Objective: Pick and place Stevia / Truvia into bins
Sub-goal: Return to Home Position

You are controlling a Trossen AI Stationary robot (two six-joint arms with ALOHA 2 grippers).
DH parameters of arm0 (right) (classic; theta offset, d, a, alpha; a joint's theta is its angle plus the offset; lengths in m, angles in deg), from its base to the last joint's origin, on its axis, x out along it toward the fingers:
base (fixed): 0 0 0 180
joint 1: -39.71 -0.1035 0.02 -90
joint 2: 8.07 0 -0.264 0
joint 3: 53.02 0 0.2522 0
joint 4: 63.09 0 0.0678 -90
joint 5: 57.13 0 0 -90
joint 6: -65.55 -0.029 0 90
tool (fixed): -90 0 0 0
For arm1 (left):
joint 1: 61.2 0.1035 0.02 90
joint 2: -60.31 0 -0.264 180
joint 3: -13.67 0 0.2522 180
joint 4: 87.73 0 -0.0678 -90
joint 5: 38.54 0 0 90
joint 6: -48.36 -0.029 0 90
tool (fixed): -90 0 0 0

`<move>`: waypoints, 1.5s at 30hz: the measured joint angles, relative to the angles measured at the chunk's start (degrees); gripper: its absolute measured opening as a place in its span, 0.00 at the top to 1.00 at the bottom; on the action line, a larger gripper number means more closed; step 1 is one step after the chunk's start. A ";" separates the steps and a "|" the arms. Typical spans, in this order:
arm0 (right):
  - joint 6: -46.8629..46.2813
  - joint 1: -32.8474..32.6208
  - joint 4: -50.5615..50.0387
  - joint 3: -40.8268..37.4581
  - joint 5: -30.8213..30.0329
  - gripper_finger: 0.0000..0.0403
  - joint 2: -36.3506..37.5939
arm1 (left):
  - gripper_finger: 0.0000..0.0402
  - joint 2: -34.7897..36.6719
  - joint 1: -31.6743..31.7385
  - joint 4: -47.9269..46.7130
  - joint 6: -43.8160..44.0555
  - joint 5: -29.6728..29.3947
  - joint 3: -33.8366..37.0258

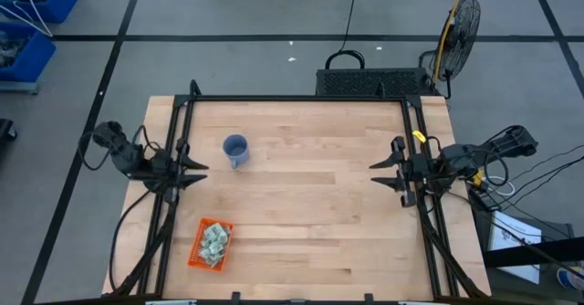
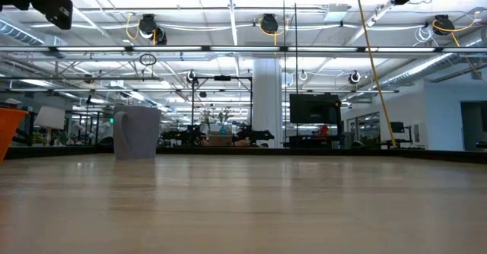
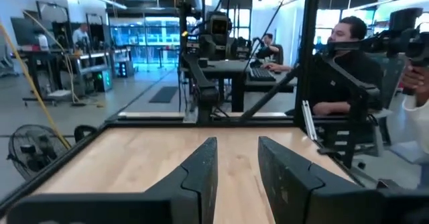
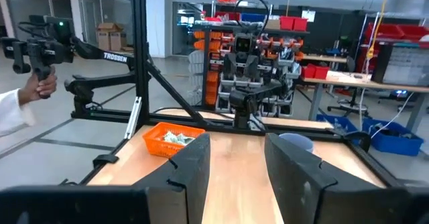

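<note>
packets [image 1: 216,240] are piled in bin [image 1: 195,253] near left gripper [image 1: 199,173] | it and right gripper [image 1: 376,173] are spread, nothing is held | parked apart, as no loose packets are seen

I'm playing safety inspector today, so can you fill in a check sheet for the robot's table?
Surface: wooden table, no loose packets seen.
Job's things: packets piled in the orange bin, on the table's left side.
Clutter: one blue cup.
Grippers: left gripper and right gripper both open and empty, at opposite table edges, pointing inward.
Cables: black cables loop behind each arm, with more on the floor.
Surroundings: fan beyond the table; a seated person and a hand holding a black handle nearby.
</note>
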 joint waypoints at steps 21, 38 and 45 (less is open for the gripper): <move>2.32 0.07 2.22 0.00 -8.81 0.67 0.02 | 0.72 0.00 6.73 12.76 4.67 4.36 13.66; 0.65 0.07 -0.12 0.00 -8.41 0.67 0.04 | 0.72 -0.42 17.77 15.14 7.32 11.96 16.09; -2.46 0.07 -2.24 0.00 -8.39 0.67 -0.01 | 0.72 -2.29 18.34 15.02 4.31 11.99 16.09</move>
